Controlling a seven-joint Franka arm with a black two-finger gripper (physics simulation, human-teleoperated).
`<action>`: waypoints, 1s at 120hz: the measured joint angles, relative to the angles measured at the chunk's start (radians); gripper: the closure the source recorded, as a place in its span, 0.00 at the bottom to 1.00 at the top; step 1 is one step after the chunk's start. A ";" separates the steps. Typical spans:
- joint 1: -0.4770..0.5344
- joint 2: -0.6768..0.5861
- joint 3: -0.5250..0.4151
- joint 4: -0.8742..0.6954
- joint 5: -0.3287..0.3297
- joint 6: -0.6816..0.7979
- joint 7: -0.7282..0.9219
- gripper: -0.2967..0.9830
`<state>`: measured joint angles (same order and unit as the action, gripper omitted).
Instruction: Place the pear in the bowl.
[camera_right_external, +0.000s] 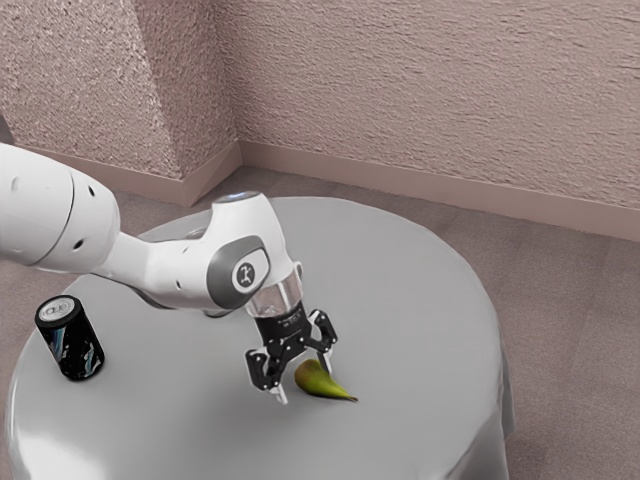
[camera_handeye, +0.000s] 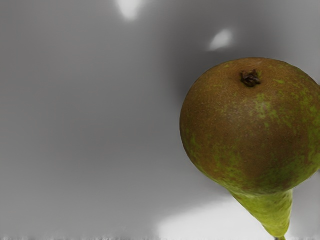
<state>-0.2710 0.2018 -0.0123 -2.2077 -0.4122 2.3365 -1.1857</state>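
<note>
My gripper (camera_right_external: 304, 385), fingers spread wide, at the round end of the pear (camera_right_external: 320, 382), which lies on its side on the grey surface (camera_right_external: 190, 400); well apart, toward the exterior view's left, a black can (camera_right_external: 72, 342) stands upright.

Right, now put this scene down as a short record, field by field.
surface: round table with a grey cover
fruit: green-brown pear, lying on its side
pear's narrow end: toward the exterior view's right
drink: black can, standing toward the exterior view's left
gripper: open, fingers apart, low at the pear's round end
pear held: no
</note>
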 joint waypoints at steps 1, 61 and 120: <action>0.000 0.000 0.000 0.000 0.000 0.000 -0.001 0.23; 0.021 0.061 0.003 0.062 -0.032 0.005 -0.047 0.23; 0.056 0.134 0.004 0.127 -0.026 0.006 -0.066 0.23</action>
<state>-0.2151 0.3359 -0.0083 -2.0803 -0.4383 2.3422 -1.2520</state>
